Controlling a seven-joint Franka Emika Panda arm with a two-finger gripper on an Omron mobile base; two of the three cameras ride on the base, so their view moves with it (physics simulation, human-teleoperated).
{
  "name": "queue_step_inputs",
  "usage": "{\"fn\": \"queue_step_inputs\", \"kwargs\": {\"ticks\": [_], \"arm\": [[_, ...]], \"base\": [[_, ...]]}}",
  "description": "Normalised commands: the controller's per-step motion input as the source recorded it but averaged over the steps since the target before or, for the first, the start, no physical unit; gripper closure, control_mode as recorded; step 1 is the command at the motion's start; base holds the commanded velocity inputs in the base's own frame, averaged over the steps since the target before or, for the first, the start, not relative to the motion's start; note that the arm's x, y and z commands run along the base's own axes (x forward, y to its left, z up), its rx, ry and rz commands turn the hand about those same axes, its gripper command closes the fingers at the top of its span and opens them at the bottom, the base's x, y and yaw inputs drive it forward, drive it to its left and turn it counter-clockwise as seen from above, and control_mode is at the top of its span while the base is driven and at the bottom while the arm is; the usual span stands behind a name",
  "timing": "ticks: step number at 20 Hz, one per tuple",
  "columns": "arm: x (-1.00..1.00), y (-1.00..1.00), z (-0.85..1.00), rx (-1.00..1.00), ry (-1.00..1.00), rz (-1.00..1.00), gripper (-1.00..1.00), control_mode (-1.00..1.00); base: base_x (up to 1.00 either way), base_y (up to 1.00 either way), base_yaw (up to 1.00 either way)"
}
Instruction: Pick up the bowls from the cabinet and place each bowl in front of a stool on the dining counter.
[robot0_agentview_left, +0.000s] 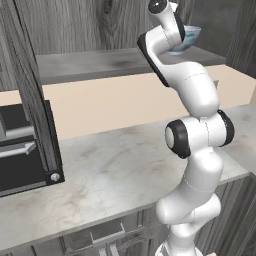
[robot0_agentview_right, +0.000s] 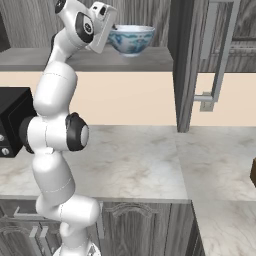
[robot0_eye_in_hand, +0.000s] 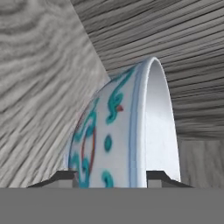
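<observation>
Setting: grey woodgrain cabinet (robot0_agentview_right: 150, 12) at top of both base views, above a marble bench (robot0_agentview_left: 115, 170).
Bowl: white bowl (robot0_agentview_right: 131, 38) with blue-green pattern, upright on the cabinet shelf (robot0_agentview_right: 100, 59), upper centre of the right base view.
Jaws: the gripper (robot0_eye_in_hand: 114, 177) has a tip either side of the bowl's rim; whether they press it, cannot tell.
Arm: reaches up to the shelf.
</observation>
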Motion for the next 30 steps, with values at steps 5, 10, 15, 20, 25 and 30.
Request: {"fn": "queue_step_inputs", "kwargs": {"ticks": [5,10,15,20,25,30], "arm": [[0.00,-0.14,-0.18,0.02,0.00,0.00,1.00,-1.00],[0.00,-0.02,-0.11,0.01,0.00,0.00,1.00,-1.00],[-0.05,0.09,-0.04,0.00,-0.01,0.00,1.00,-1.00],[-0.48,0.24,0.00,-0.01,-0.10,0.00,1.00,-1.00],[-0.68,0.07,-0.05,-0.04,-0.15,0.00,1.00,-1.00],[-0.69,0.00,-0.07,-0.06,-0.10,0.00,1.00,-1.00]], "base": [[0.00,0.00,0.00],[0.00,0.00,0.00],[0.00,0.00,0.00],[0.00,0.00,0.00],[0.00,0.00,0.00],[0.00,0.00,0.00]]}}
